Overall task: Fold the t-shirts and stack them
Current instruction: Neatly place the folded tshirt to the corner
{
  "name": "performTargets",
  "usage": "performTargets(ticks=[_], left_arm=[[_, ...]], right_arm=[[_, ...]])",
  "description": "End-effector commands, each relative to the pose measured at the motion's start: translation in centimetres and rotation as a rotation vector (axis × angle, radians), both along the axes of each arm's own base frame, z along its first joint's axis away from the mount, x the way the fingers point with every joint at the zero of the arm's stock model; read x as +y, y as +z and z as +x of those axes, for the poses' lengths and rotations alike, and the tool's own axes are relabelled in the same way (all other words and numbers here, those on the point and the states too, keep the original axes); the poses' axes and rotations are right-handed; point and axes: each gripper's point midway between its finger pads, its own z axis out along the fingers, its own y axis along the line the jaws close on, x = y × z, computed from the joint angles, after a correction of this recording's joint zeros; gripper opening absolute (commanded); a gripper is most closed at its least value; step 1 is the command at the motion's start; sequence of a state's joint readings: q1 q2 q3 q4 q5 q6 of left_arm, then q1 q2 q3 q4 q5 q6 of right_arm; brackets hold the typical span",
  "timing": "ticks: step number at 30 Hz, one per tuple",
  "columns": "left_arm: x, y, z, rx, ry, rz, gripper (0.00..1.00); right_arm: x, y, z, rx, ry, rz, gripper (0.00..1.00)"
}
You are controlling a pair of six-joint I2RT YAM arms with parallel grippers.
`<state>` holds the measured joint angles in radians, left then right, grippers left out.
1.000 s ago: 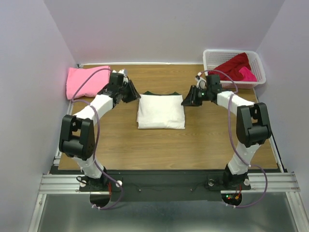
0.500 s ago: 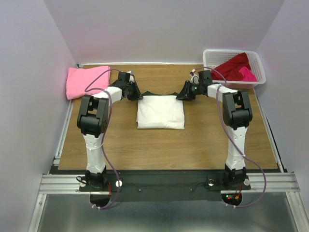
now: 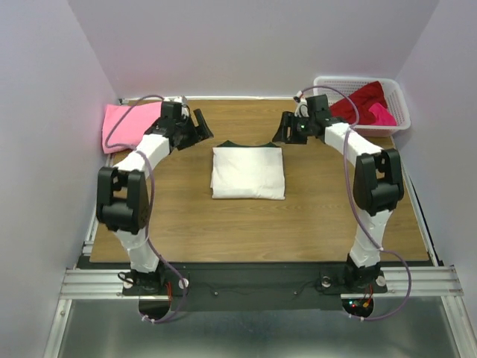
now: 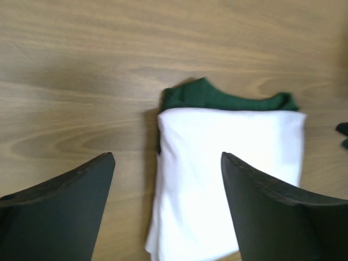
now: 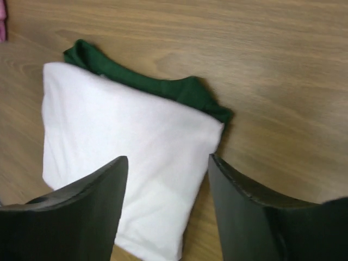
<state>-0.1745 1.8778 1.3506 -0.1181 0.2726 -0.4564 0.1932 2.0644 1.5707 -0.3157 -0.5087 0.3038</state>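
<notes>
A folded white t-shirt (image 3: 248, 171) with a dark green edge at its far side lies in the middle of the table; it also fills the left wrist view (image 4: 228, 163) and the right wrist view (image 5: 125, 147). My left gripper (image 3: 198, 130) hangs open above the table, off the shirt's far left corner, holding nothing. My right gripper (image 3: 288, 128) is open off the far right corner, also empty. A pink t-shirt (image 3: 131, 124) lies folded at the far left. Dark red and magenta t-shirts (image 3: 365, 101) sit in the basket.
A white lattice basket (image 3: 325, 88) stands at the far right corner. Side walls close in the table on the left, right and back. A metal rail runs along the near edge by the arm bases.
Both grippers have let go of the white shirt's far corners, opened, and moved back away from it. The shirt stays folded in place.
</notes>
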Motion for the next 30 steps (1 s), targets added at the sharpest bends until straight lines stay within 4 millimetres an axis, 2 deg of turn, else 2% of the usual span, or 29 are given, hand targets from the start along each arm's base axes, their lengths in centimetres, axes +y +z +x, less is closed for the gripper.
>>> performTargets(ticks=[1,2,3,4,5,6,7,8,9,11,12,14,15,16,18,20,22,23,24,27,30], left_arm=[[2.1,8.2,-2.2,-0.166,0.056,0.057,0.95],[3.2,9.5,-3.3,-0.187,0.094,0.084,0.95],[4.0,8.0,-4.9,-0.145,0.113,0.106,0.97],[5.3,8.9,-5.9,-0.163,0.162,0.134,0.97],[6.3,8.3,-6.8,-0.140,0.194,0.154,0.97],[7.7,7.1,-8.7,-0.094,0.239,0.192,0.97],[8.3,6.0,-9.2,-0.066,0.251,0.197,0.97],[9.1,6.0,-10.3,-0.058,0.274,0.207,0.97],[10.3,4.2,-11.7,-0.014,0.296,0.216,0.97],[11.1,4.0,-12.9,-0.019,0.312,0.195,0.97],[12.3,2.6,-13.8,0.012,0.341,0.202,0.97],[11.8,1.7,-14.8,0.023,0.307,0.161,0.97],[11.7,2.0,-14.7,0.013,0.302,0.154,0.97],[12.3,1.3,-15.0,0.028,0.323,0.147,0.97],[12.2,0.6,-15.4,0.032,0.326,0.132,0.97],[12.2,0.2,-15.6,0.044,0.327,0.121,0.97],[12.1,-0.4,-15.8,0.059,0.322,0.118,0.97],[12.0,-0.6,-15.8,0.066,0.318,0.113,0.96],[11.9,-0.8,-15.9,0.074,0.316,0.109,0.96],[11.5,-1.1,-16.0,0.086,0.303,0.090,0.96],[11.3,-1.1,-15.9,0.087,0.300,0.083,0.96]], right_arm=[[5.1,5.4,-4.3,-0.154,0.147,-0.145,0.71],[5.6,5.4,-5.0,-0.167,0.149,-0.192,0.73],[8.1,5.8,-7.2,-0.184,0.218,-0.221,0.73],[9.1,5.7,-8.3,-0.194,0.244,-0.248,0.73],[9.7,5.6,-8.8,-0.214,0.243,-0.301,0.73],[12.1,5.4,-11.0,-0.230,0.306,-0.330,0.73],[12.9,5.0,-11.7,-0.237,0.320,-0.356,0.73],[13.7,5.0,-12.2,-0.253,0.324,-0.385,0.73],[15.5,4.1,-13.8,-0.256,0.378,-0.406,0.73],[17.3,4.0,-14.7,-0.283,0.405,-0.434,0.72],[18.3,3.6,-15.5,-0.301,0.421,-0.473,0.71],[20.0,2.7,-16.0,-0.329,0.456,-0.520,0.71],[20.1,2.5,-15.7,-0.329,0.450,-0.530,0.71],[20.9,2.3,-16.4,-0.341,0.478,-0.540,0.71],[22.2,1.5,-16.6,-0.357,0.501,-0.568,0.71],[22.7,-0.1,-16.7,-0.350,0.517,-0.602,0.71],[23.6,-0.6,-16.8,-0.360,0.535,-0.614,0.71],[23.9,-1.1,-16.8,-0.361,0.538,-0.624,0.71],[24.0,-2.4,-16.8,-0.354,0.551,-0.648,0.70],[24.2,-3.3,-16.5,-0.381,0.559,-0.708,0.66],[24.1,-4.7,-17.0,-0.382,0.580,-0.755,0.63]])
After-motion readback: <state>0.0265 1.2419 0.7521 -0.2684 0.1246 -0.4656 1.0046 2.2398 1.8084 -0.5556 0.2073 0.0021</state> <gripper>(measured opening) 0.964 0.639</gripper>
